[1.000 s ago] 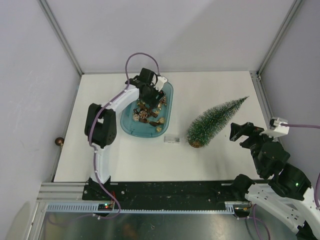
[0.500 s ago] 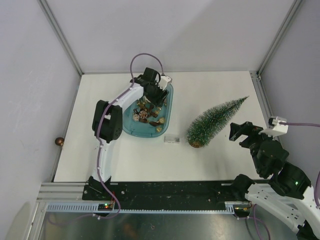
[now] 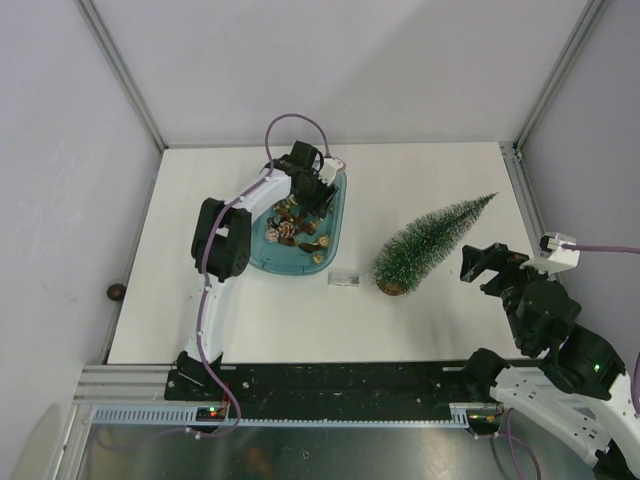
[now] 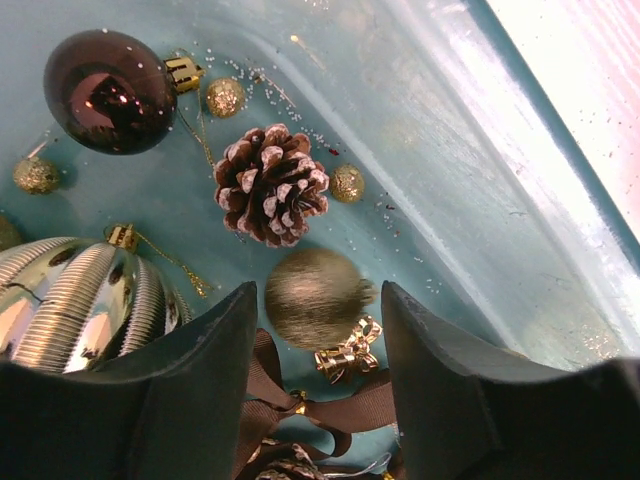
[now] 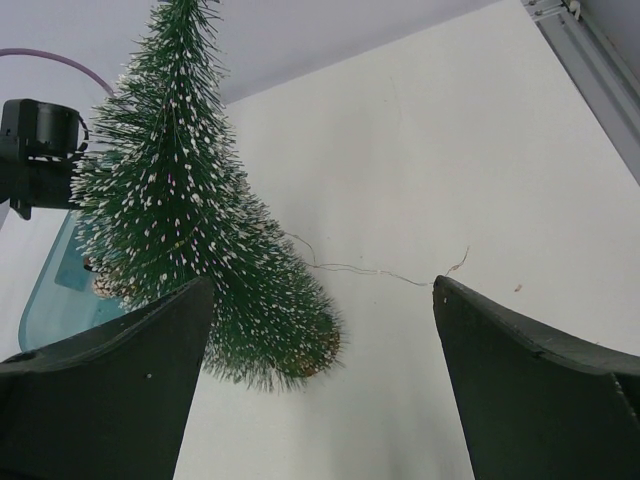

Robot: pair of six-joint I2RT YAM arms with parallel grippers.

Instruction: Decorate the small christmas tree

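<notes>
The small christmas tree [image 3: 430, 243] stands upright on the white table, tip up; in the right wrist view the tree [image 5: 190, 230] fills the left. My right gripper [image 3: 480, 262] hovers just right of its base, jaws wide open and empty [image 5: 322, 285]. My left gripper [image 3: 300, 195] reaches down into the teal tray [image 3: 335, 215] of ornaments. Its open jaws [image 4: 320, 290] stand either side of a brushed gold ball [image 4: 315, 297], with narrow gaps showing. A frosted pinecone [image 4: 272, 185] lies just beyond it.
The tray also holds a dark brown bauble [image 4: 105, 90], a ribbed silver bauble [image 4: 70, 300], a brown ribbon bow [image 4: 330, 405] and gold beads. A small clear box [image 3: 344, 278] lies between tray and tree. A thin wire [image 5: 370, 268] trails from the tree.
My left gripper has moved down and slightly to the right and its jaws have narrowed. The right arm and the tree have stayed put.
</notes>
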